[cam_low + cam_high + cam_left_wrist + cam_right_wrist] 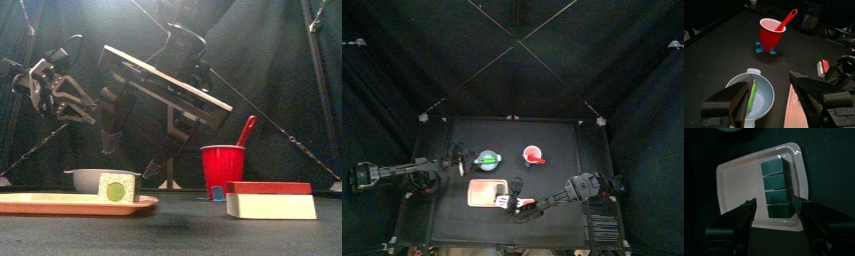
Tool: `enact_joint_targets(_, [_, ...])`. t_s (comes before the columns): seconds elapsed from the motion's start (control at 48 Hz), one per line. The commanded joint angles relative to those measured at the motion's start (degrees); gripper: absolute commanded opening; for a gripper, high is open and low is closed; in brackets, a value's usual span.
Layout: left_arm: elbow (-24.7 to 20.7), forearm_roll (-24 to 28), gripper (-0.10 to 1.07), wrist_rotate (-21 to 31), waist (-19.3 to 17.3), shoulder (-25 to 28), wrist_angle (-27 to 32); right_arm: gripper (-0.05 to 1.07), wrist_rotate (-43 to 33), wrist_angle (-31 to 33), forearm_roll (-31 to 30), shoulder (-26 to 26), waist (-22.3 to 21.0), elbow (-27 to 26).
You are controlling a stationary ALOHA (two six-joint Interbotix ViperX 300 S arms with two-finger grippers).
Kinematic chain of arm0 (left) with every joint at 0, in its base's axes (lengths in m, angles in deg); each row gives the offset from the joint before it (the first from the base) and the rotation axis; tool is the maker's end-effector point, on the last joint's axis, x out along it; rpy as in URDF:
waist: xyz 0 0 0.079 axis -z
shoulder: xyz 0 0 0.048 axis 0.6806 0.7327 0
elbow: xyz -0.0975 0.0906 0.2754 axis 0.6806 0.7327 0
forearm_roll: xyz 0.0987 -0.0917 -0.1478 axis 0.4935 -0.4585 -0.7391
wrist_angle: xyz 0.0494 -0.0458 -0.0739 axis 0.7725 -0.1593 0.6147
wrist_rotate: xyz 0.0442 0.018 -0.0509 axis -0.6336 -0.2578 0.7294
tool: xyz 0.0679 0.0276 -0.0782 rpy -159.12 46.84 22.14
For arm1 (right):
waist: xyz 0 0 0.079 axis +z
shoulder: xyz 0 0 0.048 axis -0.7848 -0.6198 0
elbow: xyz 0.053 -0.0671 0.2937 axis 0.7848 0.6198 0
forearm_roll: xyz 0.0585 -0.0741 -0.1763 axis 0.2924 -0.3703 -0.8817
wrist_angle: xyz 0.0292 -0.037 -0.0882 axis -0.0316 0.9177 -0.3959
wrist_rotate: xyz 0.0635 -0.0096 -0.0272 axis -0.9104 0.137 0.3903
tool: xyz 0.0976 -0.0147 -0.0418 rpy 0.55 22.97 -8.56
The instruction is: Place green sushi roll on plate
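Observation:
The green sushi roll (775, 187), a dark green row of several segments, lies on the pale pink plate (737, 183). In the front view the green sushi roll (116, 188) shows its pale green end, standing on the plate (54, 205) at the left. My right gripper (775, 203) hovers open over the plate's near side, its jaws wide on either side of the roll's end, with nothing gripped. From above, the right gripper (516, 203) is at the right front corner of the plate (480, 192). My left gripper (771, 87) is open and holds nothing, beside the bowl.
A grey-blue bowl (757, 95) with a green piece (753, 92) in it stands behind the plate. A red cup (223, 172) with a red spoon (246, 131) stands mid-table. A red-and-white block (271, 200) lies right of the plate.

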Motion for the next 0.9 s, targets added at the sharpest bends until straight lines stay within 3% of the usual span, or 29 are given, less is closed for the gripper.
enact_joint_targets(0.0, [-0.7, -0.09, 0.93, 0.0, 0.09, 0.09, -0.18, 0.93, -0.35, -0.79, 0.0, 1.85, 0.0, -1.32])
enact_joint_targets(0.688, [-0.7, 0.0, 0.93, 0.0, 0.09, 0.09, -0.18, 0.93, -0.26, -2.46, 0.53, 0.79, 0.0, -2.37])
enact_joint_targets(0.875, [-0.7, 0.0, 0.93, 0.0, 0.09, 0.09, -0.18, 0.93, 0.35, 0.18, 1.05, 1.58, 0.09, -1.49])
